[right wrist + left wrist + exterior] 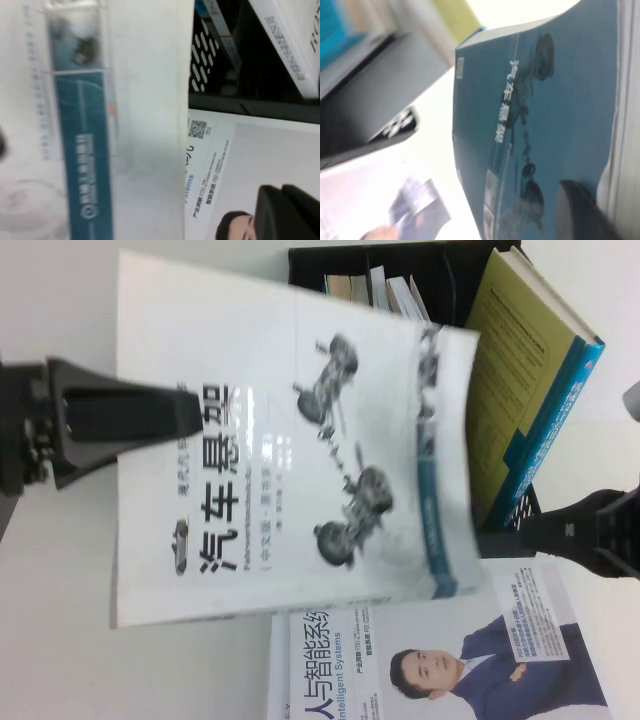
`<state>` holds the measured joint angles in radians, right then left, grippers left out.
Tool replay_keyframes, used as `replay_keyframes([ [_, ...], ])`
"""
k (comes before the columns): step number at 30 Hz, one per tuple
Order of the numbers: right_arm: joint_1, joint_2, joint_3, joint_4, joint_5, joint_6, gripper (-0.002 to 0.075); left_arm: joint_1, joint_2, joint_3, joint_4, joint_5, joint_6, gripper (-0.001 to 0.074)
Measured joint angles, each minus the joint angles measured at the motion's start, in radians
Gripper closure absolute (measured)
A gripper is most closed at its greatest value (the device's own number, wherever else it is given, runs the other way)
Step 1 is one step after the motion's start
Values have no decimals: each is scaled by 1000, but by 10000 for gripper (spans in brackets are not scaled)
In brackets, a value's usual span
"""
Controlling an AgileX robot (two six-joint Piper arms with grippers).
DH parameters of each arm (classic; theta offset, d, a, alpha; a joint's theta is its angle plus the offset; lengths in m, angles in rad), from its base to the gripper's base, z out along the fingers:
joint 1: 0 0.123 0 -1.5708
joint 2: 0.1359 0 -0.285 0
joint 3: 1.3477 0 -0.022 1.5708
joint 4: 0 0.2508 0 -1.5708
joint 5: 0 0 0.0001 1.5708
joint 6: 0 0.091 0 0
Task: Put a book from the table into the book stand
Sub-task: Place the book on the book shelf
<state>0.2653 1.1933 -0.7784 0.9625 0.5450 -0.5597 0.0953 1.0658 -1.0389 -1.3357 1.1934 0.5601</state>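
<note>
The book (300, 470), white-covered with a big black title, suspension pictures and a teal stripe, hangs tilted in the air in front of the black book stand (450, 285). My left gripper (190, 410) is shut on its left edge. In the left wrist view one finger (580, 210) presses on the dark teal back cover (540, 125). My right gripper (540, 530) is shut and empty, just right of the book's lower right corner, by the stand's front corner. In the right wrist view its fingers (285, 210) hover over the man-in-suit book, beside the held book (100, 125).
An olive-yellow book with a blue spine (520, 370) leans in the stand's right slot, with several books to its left. A white book showing a man in a dark suit (440, 660) lies on the white table (50, 590) in front of the stand.
</note>
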Motion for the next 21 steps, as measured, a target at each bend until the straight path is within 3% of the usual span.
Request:
replay_keyframes([
  [12, 0, -34, 0, -69, 38, 69, 731, 0, -50, -226, -12, -139, -125, 624],
  [21, 0, -89, 2, -404, 75, 287, 731, -35, 27, -317, 88, -184, -192, 624],
])
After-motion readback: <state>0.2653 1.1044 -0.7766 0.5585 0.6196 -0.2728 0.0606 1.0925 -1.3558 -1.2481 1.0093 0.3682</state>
